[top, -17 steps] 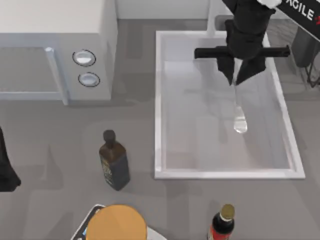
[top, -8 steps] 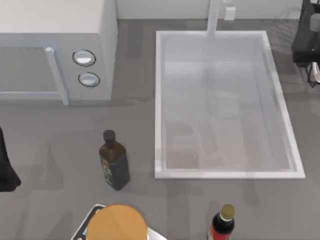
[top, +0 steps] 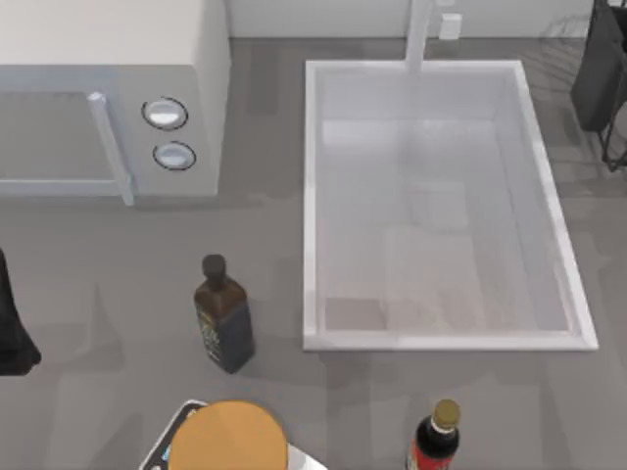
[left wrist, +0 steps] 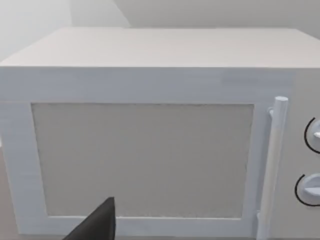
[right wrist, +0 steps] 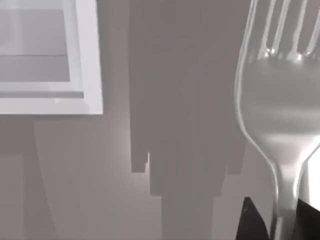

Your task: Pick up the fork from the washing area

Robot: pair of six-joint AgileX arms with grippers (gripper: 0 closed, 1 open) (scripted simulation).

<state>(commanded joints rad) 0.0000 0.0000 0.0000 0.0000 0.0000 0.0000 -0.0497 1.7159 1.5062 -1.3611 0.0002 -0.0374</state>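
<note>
Lifting complete: the fork [right wrist: 280,125] is being carried clear of the washing area [top: 312,196].

A second ago the fork was being pinched inside the basin by the right gripper; now the basin is being left bare and the right arm [top: 600,69] is being held beyond its rim off the right edge of the top view, so the pick-up is judged essentially done. In the right wrist view the fork is being gripped at its neck by the right gripper [right wrist: 274,220], fingers pressed onto the metal, over the grey table [right wrist: 65,190] beside a sink corner. Its long axis is being kept in line with the fingers, tines pointing away from the wrist. The left gripper [left wrist: 95,227] is being parked facing the microwave [left wrist: 150,150] at nine o'clock; its finger state cannot be told.
</note>
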